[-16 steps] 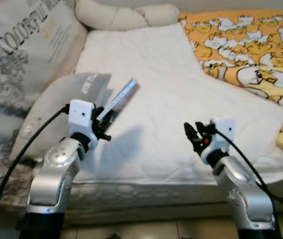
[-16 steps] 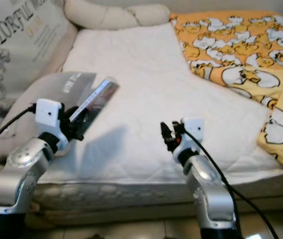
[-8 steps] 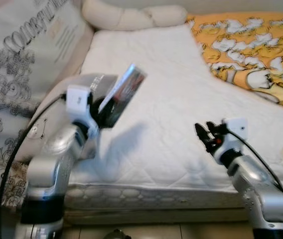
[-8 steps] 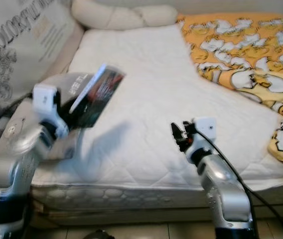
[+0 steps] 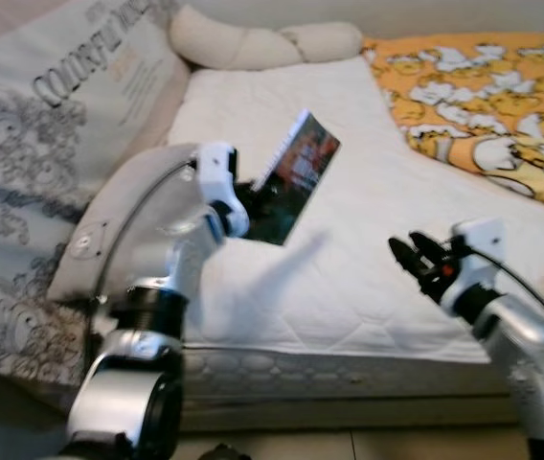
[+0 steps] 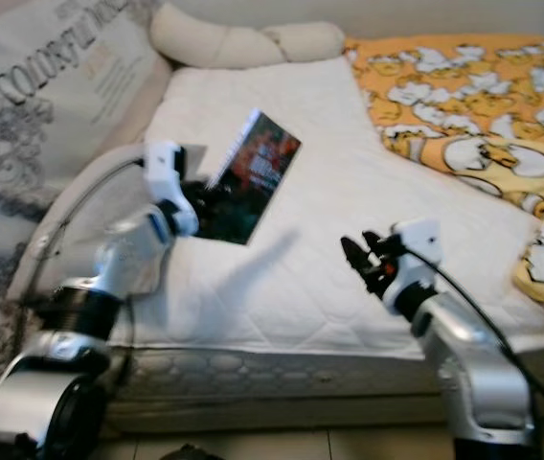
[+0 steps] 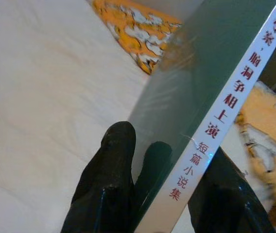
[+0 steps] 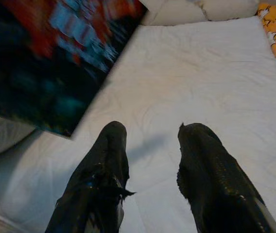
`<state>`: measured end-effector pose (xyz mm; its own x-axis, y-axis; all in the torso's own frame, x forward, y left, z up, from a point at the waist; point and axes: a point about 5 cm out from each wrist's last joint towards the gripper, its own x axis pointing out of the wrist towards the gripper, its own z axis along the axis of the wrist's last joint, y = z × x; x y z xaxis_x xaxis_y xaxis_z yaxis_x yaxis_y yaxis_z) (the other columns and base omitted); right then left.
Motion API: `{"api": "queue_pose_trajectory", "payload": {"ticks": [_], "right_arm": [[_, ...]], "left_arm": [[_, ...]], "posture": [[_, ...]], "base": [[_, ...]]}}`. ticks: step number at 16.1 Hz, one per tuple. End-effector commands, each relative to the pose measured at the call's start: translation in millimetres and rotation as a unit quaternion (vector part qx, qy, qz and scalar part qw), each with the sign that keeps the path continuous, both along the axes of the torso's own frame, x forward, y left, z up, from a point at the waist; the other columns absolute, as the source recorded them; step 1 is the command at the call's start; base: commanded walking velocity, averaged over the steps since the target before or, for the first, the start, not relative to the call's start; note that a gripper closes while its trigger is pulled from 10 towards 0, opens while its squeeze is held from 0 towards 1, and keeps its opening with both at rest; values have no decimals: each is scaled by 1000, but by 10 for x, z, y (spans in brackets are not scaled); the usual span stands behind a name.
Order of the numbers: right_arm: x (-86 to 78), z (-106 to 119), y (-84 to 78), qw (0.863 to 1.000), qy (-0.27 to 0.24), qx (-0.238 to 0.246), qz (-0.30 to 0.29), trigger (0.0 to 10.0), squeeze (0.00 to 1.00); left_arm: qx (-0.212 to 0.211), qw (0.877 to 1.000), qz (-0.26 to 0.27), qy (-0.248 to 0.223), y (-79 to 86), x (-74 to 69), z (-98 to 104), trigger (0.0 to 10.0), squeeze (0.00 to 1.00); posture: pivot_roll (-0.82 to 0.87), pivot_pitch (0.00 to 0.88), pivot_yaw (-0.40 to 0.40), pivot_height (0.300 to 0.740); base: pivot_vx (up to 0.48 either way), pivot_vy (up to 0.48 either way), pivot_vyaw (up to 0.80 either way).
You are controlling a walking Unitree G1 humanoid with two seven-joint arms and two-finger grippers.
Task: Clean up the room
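Bed [image 5: 368, 230] with white mattress pad, duck-print blanket [image 5: 483, 86] at 2 o'clock. Book [image 5: 293, 178] now swung inward over the mattress, cover facing camera; 1 s ago it sat edge-on. Left hand [image 7: 164, 165] clamps it, book at 1 o'clock from the wrist. Right hand [image 5: 418, 257] fingers apart, empty, at 4 o'clock.

My arms are silver metal with rounded joints, white boxes at the wrists, thin black cables alongside; each claw [image 5: 416, 257] seems black, slightly blurred.
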<state>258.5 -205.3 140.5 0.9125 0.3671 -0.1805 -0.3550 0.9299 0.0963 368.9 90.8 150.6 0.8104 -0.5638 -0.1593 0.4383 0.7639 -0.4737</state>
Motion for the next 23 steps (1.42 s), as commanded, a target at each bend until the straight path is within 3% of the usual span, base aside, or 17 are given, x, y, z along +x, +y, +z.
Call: {"api": "queue_pose_trajectory", "payload": {"ticks": [1,3,6,9,12,13,14,15,16,23], "right_arm": [[-43,57,-4,1000,2,5,13,10000,0],[-128,119,-16,1000,10,3,25,10000,0],[-273,182,-9,999,30,-3,41,10000,0],[-461,253,17,997,53,-9,54,10000,0],[-675,260,73,995,80,-12,56,10000,0],[-691,259,82,995,83,-14,56,10000,0],[-702,258,95,995,84,-15,55,10000,0],[-711,261,104,995,86,-15,54,10000,0],[-733,283,123,995,88,-13,48,10000,0],[-761,325,100,996,86,-18,15,10000,0]], "left_arm": [[-38,999,29,8,23,80,5,10000,0],[-75,994,65,54,-34,121,-127,10000,0],[-68,991,75,87,-144,88,-305,10000,0],[-41,988,91,117,-237,-2,-539,10000,0],[44,986,116,114,-168,-56,-698,10000,0],[55,985,120,112,-154,-56,-706,10000,0],[63,984,126,110,-131,-53,-710,10000,396],[69,983,131,109,-115,-50,-713,10000,396],[87,978,155,105,-36,-35,-716,10000,1000],[116,958,237,110,204,-18,-741,10000,1000]], "posture": [[-148,0,84,740],[-202,0,76,740],[-278,0,54,740],[-336,0,49,740],[-360,53,38,740],[-360,53,38,740],[-365,57,37,740],[-365,57,37,740],[-378,66,35,740],[-406,68,25,740]], "base": [[0,0,0],[0,0,0],[0,0,0],[0,0,0],[0,0,0],[0,0,0],[0,0,0],[0,0,0],[0,0,0],[0,0,0]]}}
